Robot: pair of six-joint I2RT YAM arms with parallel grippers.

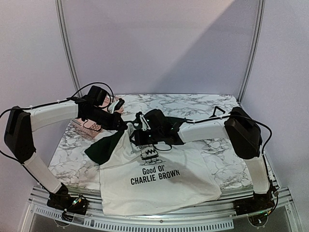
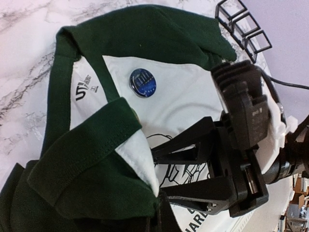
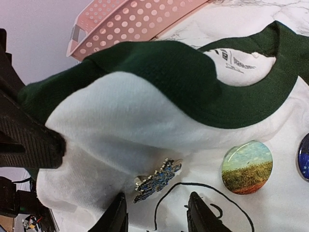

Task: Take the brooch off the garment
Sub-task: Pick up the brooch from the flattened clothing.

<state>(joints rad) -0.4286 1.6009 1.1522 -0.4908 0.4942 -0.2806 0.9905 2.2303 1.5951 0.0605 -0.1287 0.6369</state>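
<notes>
Table (image 1: 212, 108), marble-patterned, bearing all that follows.

Shirt (image 1: 159, 186), white with green sleeves and collar, spread print-up toward the near edge. Its collar end is gathered and raised off the table. We judge this is done to tent the cloth, so that the pinned piece stands proud and the fabric does not drag along with it.

Left arm (image 1: 50, 116), reaching in from the left over the tray to the collar, wrist turned down.

Right arm (image 1: 207, 130), elbow out to the right, forearm low and running in toward the same spot.

Tray (image 3: 135, 21), pink, perforated, far left, under the left arm. We take it for the drop-off place; whether anything lies in it we cannot tell.

Rack (image 2: 244, 29), black wire, far right of the table, apart from the work.

Left claw (image 1: 123, 125), closed tight on a fold of the shirt by the collar, holding it up. Its fingertips show beside the cloth in its own view.

Right claw (image 3: 157, 203), jaws partway apart, holding nothing, tips low over the white cloth.

Landscape badge (image 3: 247, 166) and blue badge (image 2: 143, 82), round, pinned to the chest beside the brooch.

Brooch (image 3: 157, 180), small, blue, glittering, jagged in outline, pinned to the white cloth below the collar. It sits just ahead of the gap between the right jaws, not gripped and not yet off.
</notes>
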